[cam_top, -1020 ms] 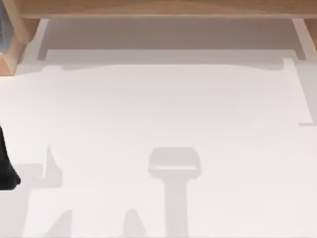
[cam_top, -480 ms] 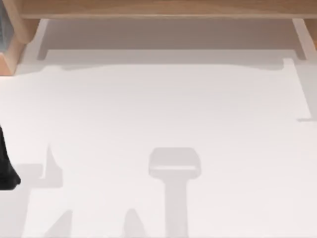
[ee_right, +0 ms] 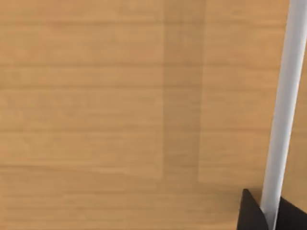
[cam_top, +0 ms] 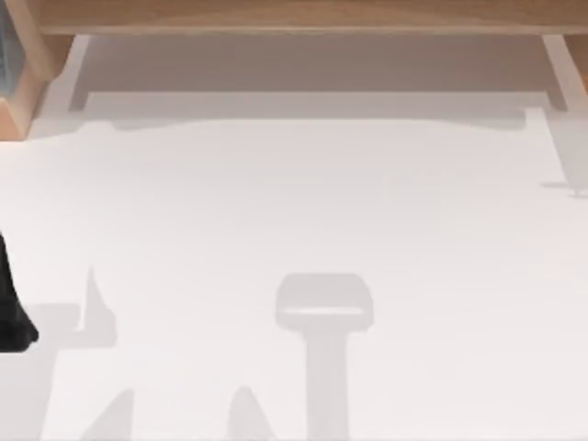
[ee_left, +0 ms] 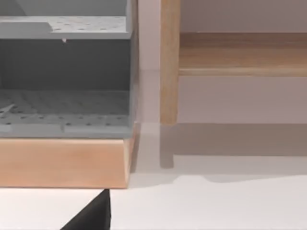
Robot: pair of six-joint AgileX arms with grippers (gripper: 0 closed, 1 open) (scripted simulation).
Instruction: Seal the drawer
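In the right wrist view a wooden drawer front [ee_right: 120, 110] sits very close to the camera. A white bar handle [ee_right: 283, 110] runs down it. My right gripper [ee_right: 272, 215] has one dark fingertip [ee_right: 250, 214] on each side of the handle, pressed against it. My left arm [cam_top: 11, 312] is parked at the table's left edge. One dark fingertip [ee_left: 93, 216] of its gripper [ee_left: 93, 220] pokes into the left wrist view, well short of the furniture.
A long wooden cabinet [cam_top: 294, 16] spans the table's far side, standing on pale legs [cam_top: 560, 69]. At the far left stands a wooden box [ee_left: 62, 163] with a grey perforated inside [ee_left: 62, 103], next to a wooden post [ee_left: 169, 62]. The white tabletop [cam_top: 294, 202] carries only shadows.
The thin shadow at the table's right edge has slid toward the cabinet. The left arm has not moved.
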